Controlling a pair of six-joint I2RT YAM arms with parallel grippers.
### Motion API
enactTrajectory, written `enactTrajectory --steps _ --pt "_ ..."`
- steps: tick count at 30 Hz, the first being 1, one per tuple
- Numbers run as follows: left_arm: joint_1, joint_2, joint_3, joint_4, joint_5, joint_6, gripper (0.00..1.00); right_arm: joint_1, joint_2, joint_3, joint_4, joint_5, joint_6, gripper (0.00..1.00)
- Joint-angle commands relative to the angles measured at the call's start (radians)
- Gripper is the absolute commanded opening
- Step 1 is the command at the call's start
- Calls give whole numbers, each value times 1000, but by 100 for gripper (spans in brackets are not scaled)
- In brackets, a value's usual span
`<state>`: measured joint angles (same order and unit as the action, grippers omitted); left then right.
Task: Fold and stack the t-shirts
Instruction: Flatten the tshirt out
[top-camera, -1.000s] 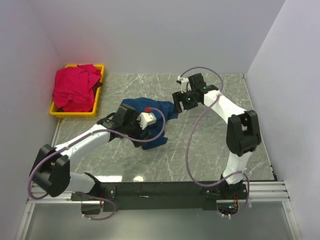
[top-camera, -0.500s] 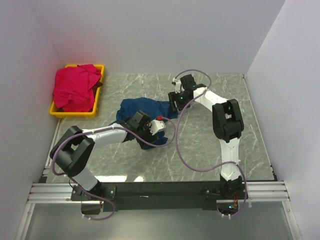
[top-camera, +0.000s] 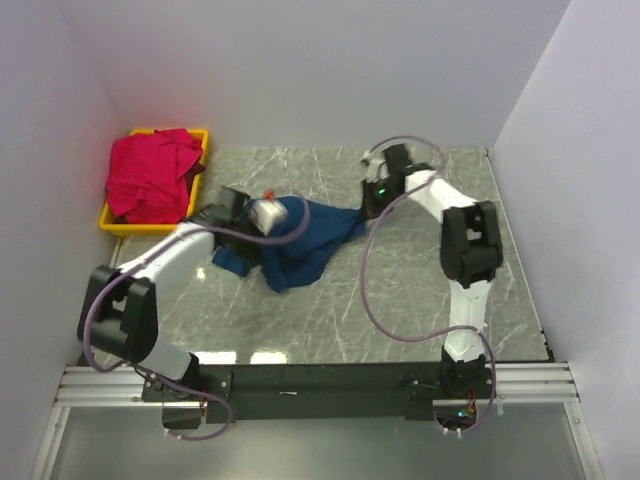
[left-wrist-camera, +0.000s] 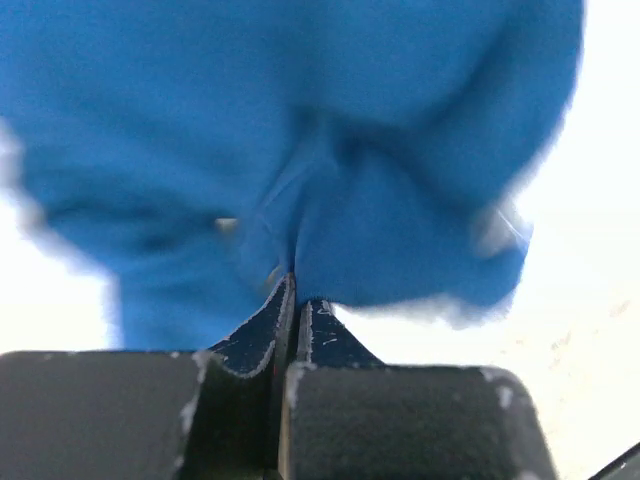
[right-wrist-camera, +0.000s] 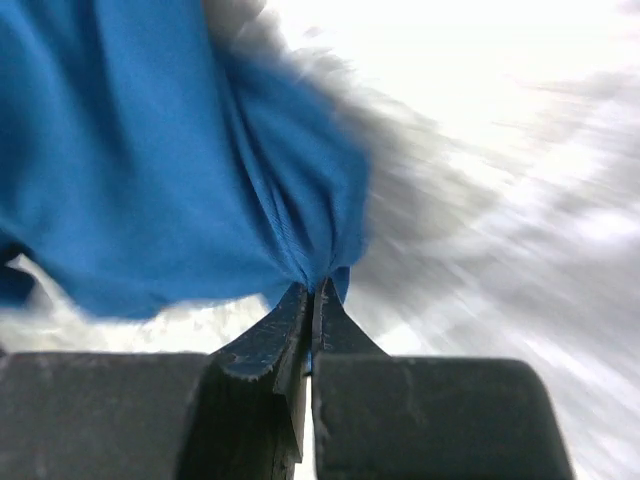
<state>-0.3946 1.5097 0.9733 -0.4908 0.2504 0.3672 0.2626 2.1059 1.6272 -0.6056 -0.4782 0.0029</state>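
Over at about 10 o'clock on the counter (top-camera: 420, 290) there's the yellow bin (top-camera: 115, 224). The red-pink t-shirt (top-camera: 150, 175) is heaped in it in a crumpled pile that spills a bit over the rim.

Next along, the left claw (left-wrist-camera: 297, 290) is pinched tight on a fold of the navy t-shirt (top-camera: 300, 245). In the wrist view the two fingers are pressed together with blue cloth bunched right at the tips. From above, that grip sits at roughly the shirt's 8 o'clock side, just beside the bin.

The navy shirt itself is around the middle of the counter, strung out between the two arms. A loose flap hangs toward 6 o'clock and another wad sits at its 8 o'clock end. It's not folded at all, just a rumpled spread.

The right claw (right-wrist-camera: 312, 290) is clamped narrow on the shirt's 2 o'clock tip, with cloth gathered into a little point between the fingers. The wrist views are blurry, so I can't tell which part of the shirt either one has.
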Motion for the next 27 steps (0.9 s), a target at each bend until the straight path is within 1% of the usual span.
enactTrajectory --steps 1,2,3,4,5,6,7,8,9,10,12,13,15,16,17,18,19,20,21,22,23,24,25,26,27 --pt "137 -95 192 -89 148 -31 0 -155 -217 48 -28 -85 -4 0" --pt "157 -85 276 -97 159 -40 0 -196 -236 62 -39 -94 -4 0" --pt "186 -77 318 -91 167 -53 0 -218 -253 75 -57 -103 -4 0" --pt "195 -53 399 -75 164 -92 0 -232 -280 109 -63 -115 -9 0" --pt "201 -39 434 -54 159 -117 0 -258 -296 128 -66 -120 -6 0" --pt "210 -22 473 -1 153 -166 0 -258 -308 170 -74 -126 -4 0" --pt "212 16 563 20 139 -191 0 -291 -326 198 -77 -138 9 0" --pt "217 41 615 34 135 -212 0 -308 -336 229 -83 -149 28 0" --pt "226 65 671 59 127 -265 0 -341 -343 259 -94 -158 38 0" --pt "232 105 776 72 124 -290 0 -361 -366 319 -98 -174 58 0" --pt "247 144 876 110 138 -359 0 -417 -412 403 -115 -212 72 0" --pt "252 147 953 129 142 -390 0 -437 -434 425 -124 -224 81 0" --pt "267 141 999 162 188 -439 0 -502 -487 456 -138 -289 86 0" --pt "270 120 1015 197 202 -445 0 -516 -557 447 -143 -309 82 0" --pt "275 103 1009 211 214 -448 0 -526 -599 429 -148 -328 69 0" --pt "287 84 995 227 251 -452 0 -528 -694 368 -160 -355 48 0" --pt "298 45 954 235 271 -452 0 -527 -749 317 -161 -370 7 0" --pt "309 23 929 229 294 -453 0 -525 -809 256 -151 -385 6 0" --pt "333 3 901 215 352 -433 0 -522 -867 121 -128 -417 -23 0" --pt "344 -34 843 190 378 -413 0 -495 -973 59 -129 -425 -65 0" --pt "355 -49 811 96 416 -380 0 -467 -1021 2 -144 -421 -99 0" --pt "376 -65 780 42 465 -250 0 -424 -1103 -114 -173 -384 -127 0" --pt "382 -94 704 -22 470 -190 0 -383 -1141 -175 -189 -373 -179 0" --pt "391 -107 658 -102 475 -133 0 -273 -1176 -238 -201 -350 -196 0" --pt "416 -121 609 -151 480 -16 0 -211 -1231 -363 -207 -329 -205 0"
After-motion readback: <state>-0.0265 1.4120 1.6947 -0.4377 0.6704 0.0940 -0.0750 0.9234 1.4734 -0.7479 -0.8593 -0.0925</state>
